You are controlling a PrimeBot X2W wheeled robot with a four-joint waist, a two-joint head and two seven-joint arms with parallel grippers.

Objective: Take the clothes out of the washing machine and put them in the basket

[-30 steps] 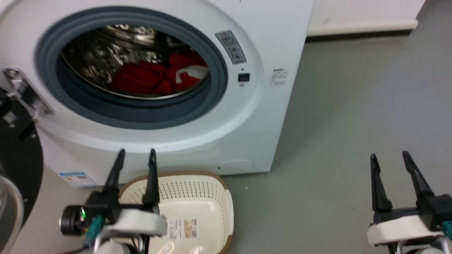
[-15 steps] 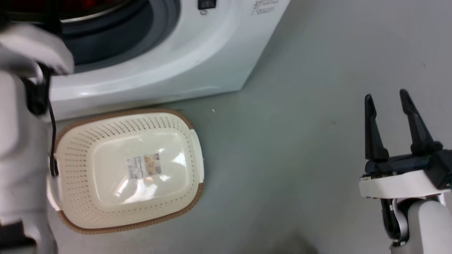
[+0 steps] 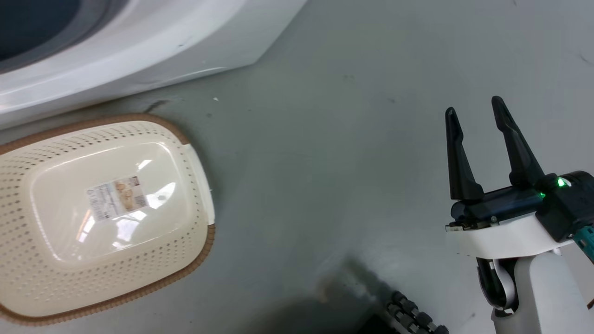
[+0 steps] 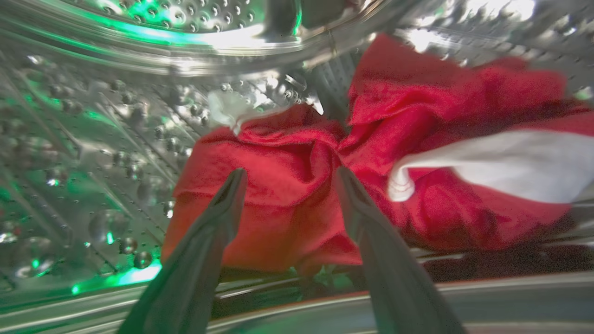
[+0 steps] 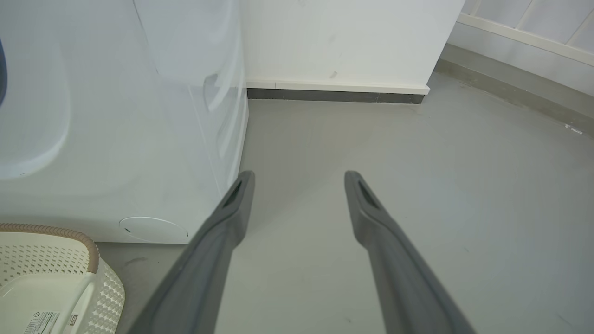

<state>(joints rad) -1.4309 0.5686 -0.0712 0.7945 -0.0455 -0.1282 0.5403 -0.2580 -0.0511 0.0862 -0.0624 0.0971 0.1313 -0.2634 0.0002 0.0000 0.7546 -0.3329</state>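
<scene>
- The washing machine (image 3: pixel 139 41) holds the clothes (image 4: pixel 431 97): a crumpled red heap on the bottom of the steel drum (image 4: pixel 93 139), with a white panel (image 4: pixel 510 162) across its right side.
- The basket (image 3: pixel 93 134) stands on the floor (image 3: pixel 325 162) just in front of the machine, mouth up, with a label sticker (image 3: pixel 118 197) on its bottom.
- The head view cuts off the basket's left end and most of the machine; the heap is out of its view.
- The basket's long axis runs roughly along the machine's front.
- The left gripper (image 4: pixel 290 172) is inside the drum, fingers wide, tips in front of the red fabric; contact cannot be told.
- The right gripper (image 3: pixel 474 105) hangs over the floor well right of the basket, fingers wide, holding nothing.
</scene>
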